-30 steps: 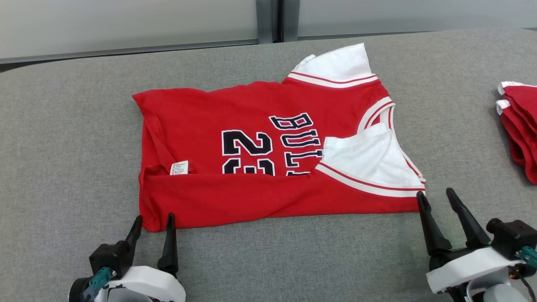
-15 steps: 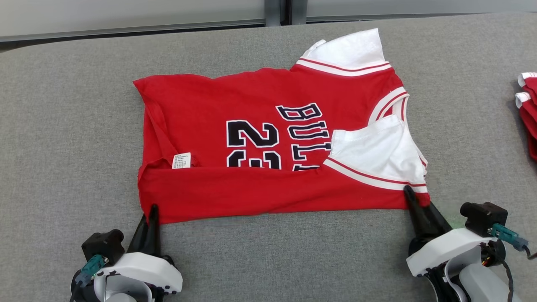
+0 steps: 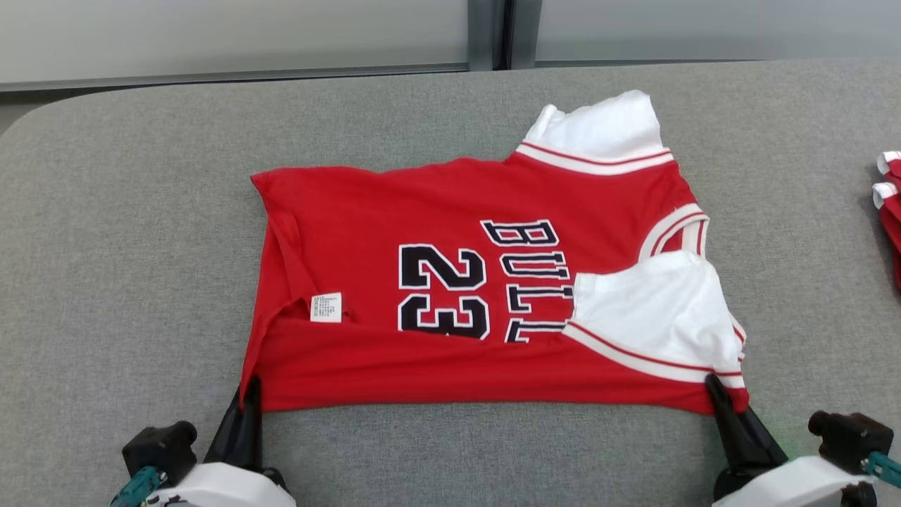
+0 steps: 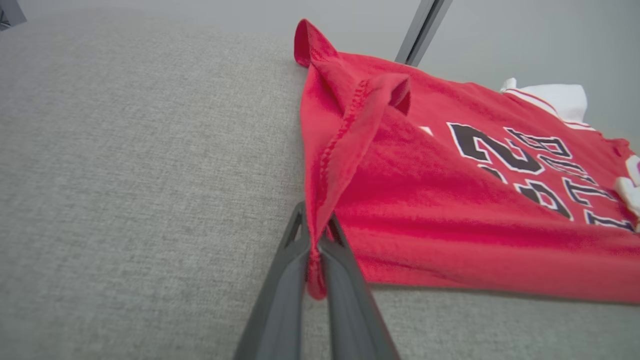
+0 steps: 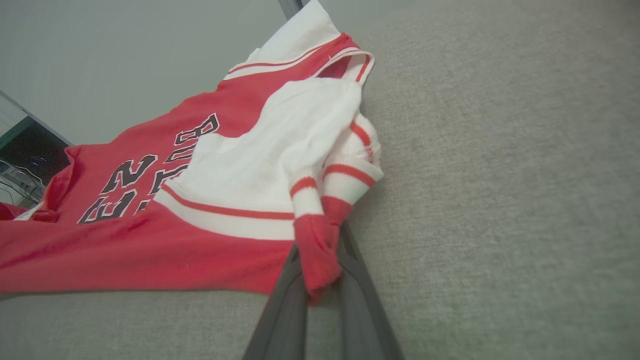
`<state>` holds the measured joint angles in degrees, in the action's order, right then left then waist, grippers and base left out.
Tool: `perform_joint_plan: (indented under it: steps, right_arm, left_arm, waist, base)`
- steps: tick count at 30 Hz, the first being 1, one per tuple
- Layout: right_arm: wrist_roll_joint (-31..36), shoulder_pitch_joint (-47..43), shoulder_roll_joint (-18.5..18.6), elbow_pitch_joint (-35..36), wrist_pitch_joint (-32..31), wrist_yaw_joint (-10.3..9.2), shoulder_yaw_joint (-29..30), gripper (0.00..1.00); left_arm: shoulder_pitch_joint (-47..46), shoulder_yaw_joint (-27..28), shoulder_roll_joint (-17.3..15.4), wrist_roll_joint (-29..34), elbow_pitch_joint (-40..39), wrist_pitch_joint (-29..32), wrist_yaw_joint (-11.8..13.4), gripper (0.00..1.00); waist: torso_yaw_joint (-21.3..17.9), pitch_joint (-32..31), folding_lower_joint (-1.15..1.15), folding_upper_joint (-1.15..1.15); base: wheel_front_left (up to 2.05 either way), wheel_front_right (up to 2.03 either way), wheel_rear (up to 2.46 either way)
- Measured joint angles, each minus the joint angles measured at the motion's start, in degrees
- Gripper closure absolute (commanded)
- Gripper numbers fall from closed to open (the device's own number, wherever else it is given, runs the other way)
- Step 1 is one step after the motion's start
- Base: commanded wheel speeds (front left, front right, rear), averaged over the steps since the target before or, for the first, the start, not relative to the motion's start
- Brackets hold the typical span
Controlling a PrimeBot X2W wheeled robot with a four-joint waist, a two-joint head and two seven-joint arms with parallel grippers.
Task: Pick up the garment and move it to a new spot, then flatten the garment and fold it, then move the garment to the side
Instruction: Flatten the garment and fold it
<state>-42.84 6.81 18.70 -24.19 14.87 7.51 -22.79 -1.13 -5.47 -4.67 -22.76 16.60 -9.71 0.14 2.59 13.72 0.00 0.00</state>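
Head view, jersey (image 3: 457, 204) lettering partly under fold, red pile (image 3: 894, 225) cut off.

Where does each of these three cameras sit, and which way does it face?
Head view: on the head, facing forward and down at the jersey on the grey table; left tool lower left, right tool lower right.
Left wrist view: on the left wrist, looking along its fingers, shut on the jersey's hem corner.
Right wrist view: on the right wrist, looking along its fingers, shut on the sleeve-side corner.
Shared: all show the number 23.
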Motion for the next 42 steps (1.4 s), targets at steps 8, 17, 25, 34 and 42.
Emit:
perform_joint_plan:
  steps: [8, 17, 25, 34, 42]
  right_arm:
    - [1.48, -10.56, -1.75, 5.13, -0.53, 0.01, 3.30, 1.00]
    - [5.16, -15.10, -2.91, 8.02, -2.85, -0.02, 6.33, 0.00]
    - [12.57, -11.91, -1.29, 14.86, -1.75, -0.02, 13.02, 0.00]
    - [20.86, -9.88, -1.64, 25.25, -6.61, -0.02, 18.11, 0.00]
    - [22.18, -11.42, -4.25, 30.17, -9.46, -0.02, 20.64, 0.00]
  left_arm:
    - [7.75, 0.43, -0.63, -2.86, -5.36, 6.68, 0.97, 1.00]
    - [10.95, 0.82, -0.19, -5.01, -5.49, 7.78, 2.56, 0.00]
    - [9.26, 0.01, -0.79, 0.64, -10.36, 0.01, 5.48, 0.00]
    - [3.67, -1.18, -3.99, 6.32, -15.64, -1.43, 6.82, 0.00]
    - [3.00, -1.53, -4.50, 6.60, -15.19, 0.63, 7.48, 0.00]
  waist:
    - [-0.01, -2.61, 0.00, 0.00]
    - [-0.39, -4.39, 0.00, 0.00]
    - [-1.10, -4.63, 0.00, 0.00]
    - [-1.22, -5.69, 0.00, 0.00]
    - [-1.81, -5.30, 0.00, 0.00]
  base:
    - [0.00, 0.00, 0.00]
    - [0.00, 0.00, 0.00]
    - [0.00, 0.00, 0.00]
    - [0.00, 0.00, 0.00]
    - [0.00, 0.00, 0.00]
